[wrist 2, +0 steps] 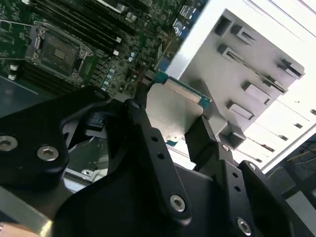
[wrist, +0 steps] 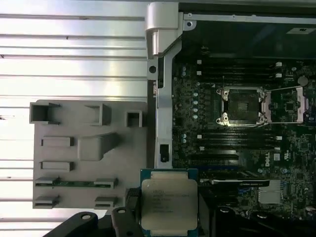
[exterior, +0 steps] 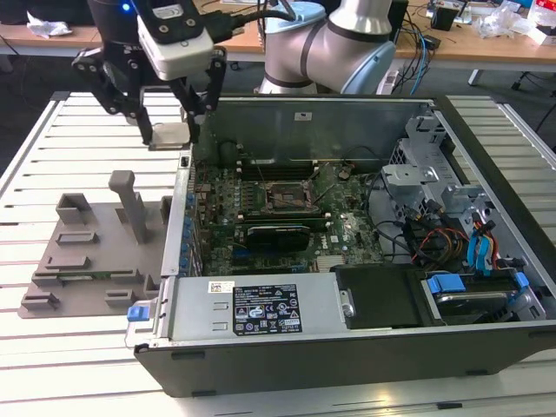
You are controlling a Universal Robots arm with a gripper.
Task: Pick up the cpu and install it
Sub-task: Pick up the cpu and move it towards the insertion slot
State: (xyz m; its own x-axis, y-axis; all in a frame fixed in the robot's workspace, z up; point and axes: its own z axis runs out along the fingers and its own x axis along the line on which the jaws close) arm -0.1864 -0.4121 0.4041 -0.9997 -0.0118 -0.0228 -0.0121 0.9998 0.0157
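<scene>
We're in a robotics lab or workshop here: an opened computer case (exterior: 365,356) lies on a white slatted bench (exterior: 52,148), a robot arm (exterior: 339,48) stands just behind the case, and beyond it wooden desks (exterior: 495,48) carry loose cables (exterior: 419,39).

Your gripper (wrist: 169,223) pinches the cpu (wrist: 169,202) above the case wall (wrist: 163,98), grey tray (wrist: 69,131) one side, open socket (wrist: 242,106) the other.
</scene>
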